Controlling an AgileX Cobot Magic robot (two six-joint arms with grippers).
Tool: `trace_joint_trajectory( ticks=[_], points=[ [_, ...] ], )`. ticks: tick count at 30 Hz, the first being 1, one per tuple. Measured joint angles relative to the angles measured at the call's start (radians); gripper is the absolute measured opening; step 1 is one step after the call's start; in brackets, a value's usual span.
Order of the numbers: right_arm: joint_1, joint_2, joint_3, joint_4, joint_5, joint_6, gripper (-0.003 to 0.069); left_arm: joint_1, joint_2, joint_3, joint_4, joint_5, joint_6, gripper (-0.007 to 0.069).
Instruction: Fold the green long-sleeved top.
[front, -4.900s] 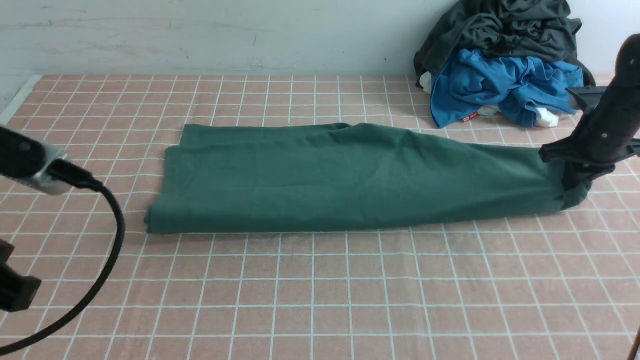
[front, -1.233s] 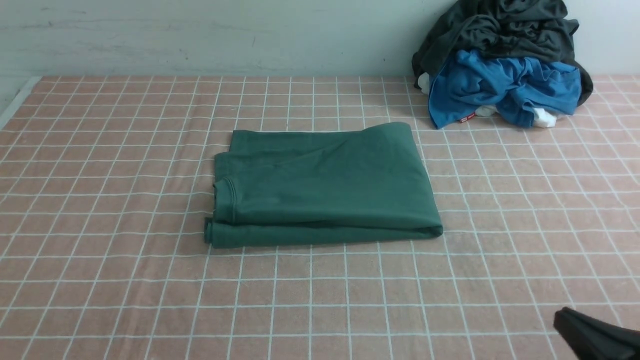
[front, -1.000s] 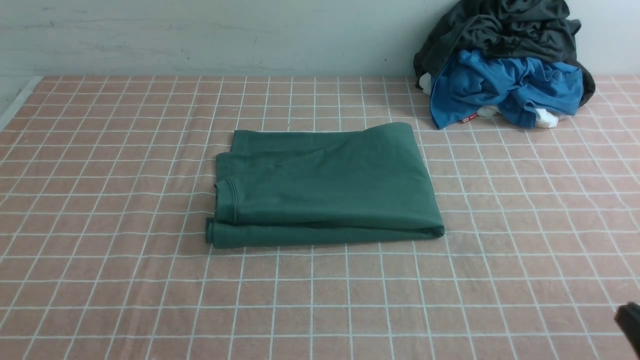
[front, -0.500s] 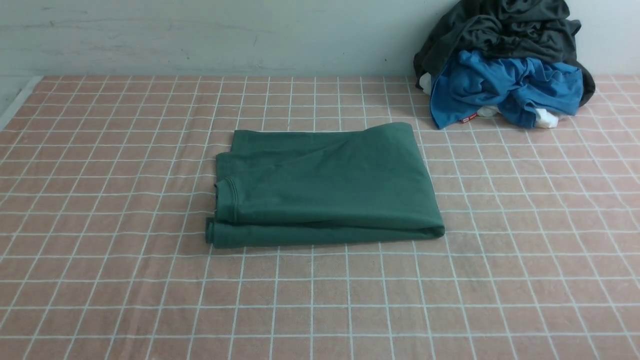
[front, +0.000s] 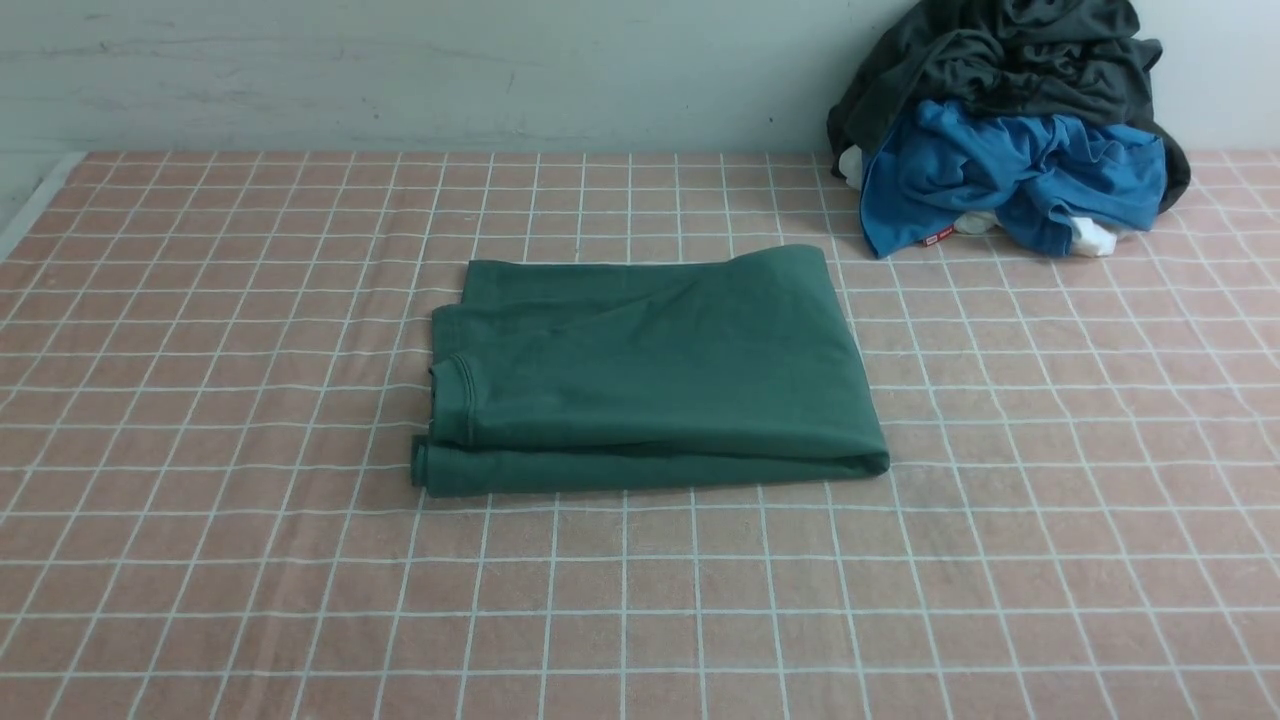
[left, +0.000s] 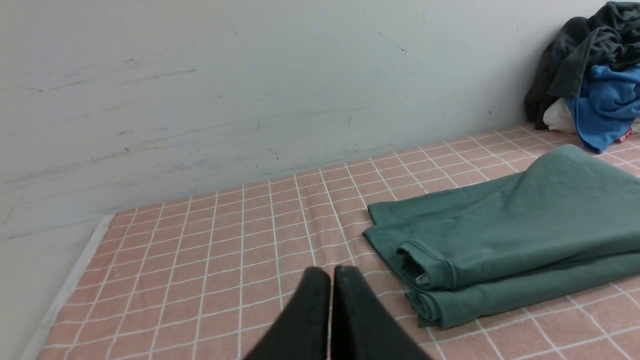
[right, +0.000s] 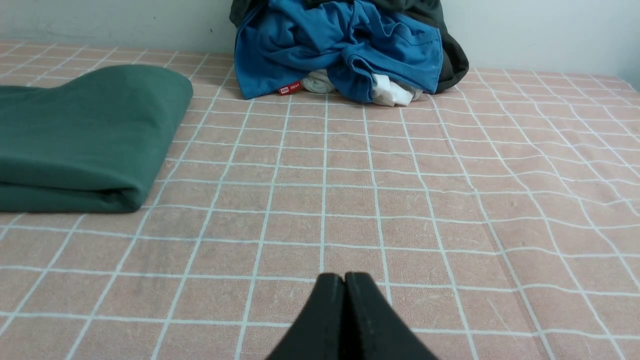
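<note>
On the pink, white-gridded tablecloth (front: 300, 600) before a pale wall, your dark green long-sleeved cotton top (front: 650, 375) lay mid-table as a compact rectangle, folded over from the long strip it was seconds earlier. Your left gripper (left: 330, 272) and right gripper (right: 344, 277) had pulled back to the near edge, jaws pressed together, empty. The folding looked finished.

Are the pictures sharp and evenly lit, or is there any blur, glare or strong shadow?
Front view: even, soft light, no glare; the green long-sleeved top is sharp, with only a thin shadow along its near edge. Left wrist view: the left gripper looks slightly soft. Right wrist view: the right gripper likewise, cloth sharp.
</note>
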Motion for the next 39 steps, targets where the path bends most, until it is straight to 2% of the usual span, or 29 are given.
trace_joint_trajectory(
  ticks=[5, 10, 12, 15, 23, 39],
  points=[
    [0.000, 0.000, -0.001, -0.001, 0.004, 0.001, -0.0013, 0.026, 0.000, 0.067, 0.000, -0.038, 0.000, -0.0007],
    [0.000, 0.000, -0.001, -0.001, 0.004, 0.001, -0.0013, 0.149, 0.000, 0.209, -0.035, -0.104, 0.000, -0.0007],
    [0.000, 0.000, -0.001, -0.001, 0.005, 0.001, -0.0013, 0.223, 0.000, 0.313, -0.109, -0.168, 0.000, -0.0007],
    [0.000, 0.000, -0.001, -0.004, 0.006, 0.001, -0.0013, 0.245, 0.000, 0.333, -0.159, -0.138, 0.014, -0.0007],
    [0.000, 0.000, -0.001, -0.005, 0.007, 0.001, -0.0013, 0.224, 0.000, 0.334, -0.174, -0.107, 0.094, -0.0007],
    [0.000, 0.000, -0.001, -0.005, 0.007, 0.001, -0.0013, 0.204, 0.000, 0.334, -0.174, -0.107, 0.097, -0.0007]
  ],
)
